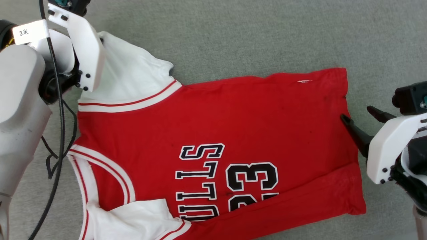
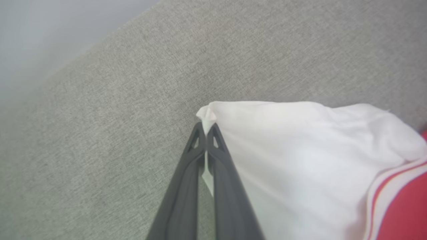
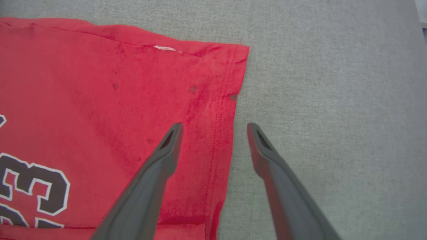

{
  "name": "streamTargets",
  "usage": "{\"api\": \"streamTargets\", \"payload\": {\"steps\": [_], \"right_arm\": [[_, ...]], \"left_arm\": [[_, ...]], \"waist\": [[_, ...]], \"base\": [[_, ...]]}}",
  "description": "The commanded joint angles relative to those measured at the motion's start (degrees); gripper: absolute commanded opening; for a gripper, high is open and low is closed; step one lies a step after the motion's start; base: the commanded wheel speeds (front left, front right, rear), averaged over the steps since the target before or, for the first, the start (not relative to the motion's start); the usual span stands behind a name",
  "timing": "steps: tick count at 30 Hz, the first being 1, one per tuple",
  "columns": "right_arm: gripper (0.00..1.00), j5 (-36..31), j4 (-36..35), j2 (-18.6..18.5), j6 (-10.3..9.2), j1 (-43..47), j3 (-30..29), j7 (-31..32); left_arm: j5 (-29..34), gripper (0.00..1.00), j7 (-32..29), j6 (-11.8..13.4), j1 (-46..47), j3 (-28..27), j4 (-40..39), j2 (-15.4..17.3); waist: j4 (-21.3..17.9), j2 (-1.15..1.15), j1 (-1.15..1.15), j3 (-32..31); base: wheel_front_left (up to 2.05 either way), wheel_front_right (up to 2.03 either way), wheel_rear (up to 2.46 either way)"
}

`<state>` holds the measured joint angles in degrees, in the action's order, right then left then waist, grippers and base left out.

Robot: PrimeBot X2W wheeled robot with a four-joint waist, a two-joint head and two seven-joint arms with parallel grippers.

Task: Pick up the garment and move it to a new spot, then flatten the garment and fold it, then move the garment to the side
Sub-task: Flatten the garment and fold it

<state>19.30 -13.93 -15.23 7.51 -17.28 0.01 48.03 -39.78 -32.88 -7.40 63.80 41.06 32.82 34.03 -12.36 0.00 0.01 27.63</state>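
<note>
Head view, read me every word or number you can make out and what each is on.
"ULLS": black white-outlined letters sideways on the red garment; anything before the U is hidden.
"23": beside them on the garment; a fold cuts off part of the 2.
"3米": white tag on the left arm.
White mark near the hem: too small to read.

We read black, white-outlined letters "ULLS" on the red jersey shirt with white short sleeves (image 1: 213, 113), the first letter hidden under a sleeve, and "23" beside them. A small white tag (image 1: 30, 32) on the left arm (image 1: 20, 83) reads "3米".
</note>
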Motion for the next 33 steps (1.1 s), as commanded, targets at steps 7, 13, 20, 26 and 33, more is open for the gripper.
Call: {"api": "streamTargets", "payload": {"steps": [7, 13, 20, 26, 33], "right_arm": [[1.00, 1.74, 3.85, -3.80, -0.05, -4.21, -1.09, 4.20], [1.00, 3.49, 11.01, -6.06, -0.06, -9.35, -2.72, 9.00], [1.00, 1.50, 19.31, -9.05, -0.05, -14.79, -2.31, 10.97], [1.00, -0.26, 24.61, -9.94, -0.06, -17.41, -0.09, 10.80], [1.00, -0.27, 28.84, -10.24, -0.04, -17.40, 3.66, 10.19]], "left_arm": [[-1.73, 0.00, 3.45, -0.06, -1.33, 1.47, -4.36, 0.33], [-2.12, 0.00, 3.36, -0.04, -3.09, 2.43, -12.33, 2.53], [-1.58, 0.00, 3.50, 1.56, -5.62, 2.76, -22.00, 4.51], [-0.59, 0.00, 3.33, 3.09, -7.95, 3.81, -28.60, 5.65], [-0.45, 0.00, 3.27, 4.33, -9.51, 4.12, -33.10, 6.17]], "waist": [[4.04, 0.00, -0.01, -4.41], [7.26, 0.00, -0.01, -4.52], [10.72, 0.00, -0.01, -3.15], [12.55, 0.00, -0.01, -2.43], [13.76, 0.00, -0.01, -1.55]], "base": [[0.00, 0.00, 0.00], [0.00, 0.00, 0.00], [0.00, 0.00, 0.00], [0.00, 0.00, 0.00], [0.00, 0.00, 0.00]]}}
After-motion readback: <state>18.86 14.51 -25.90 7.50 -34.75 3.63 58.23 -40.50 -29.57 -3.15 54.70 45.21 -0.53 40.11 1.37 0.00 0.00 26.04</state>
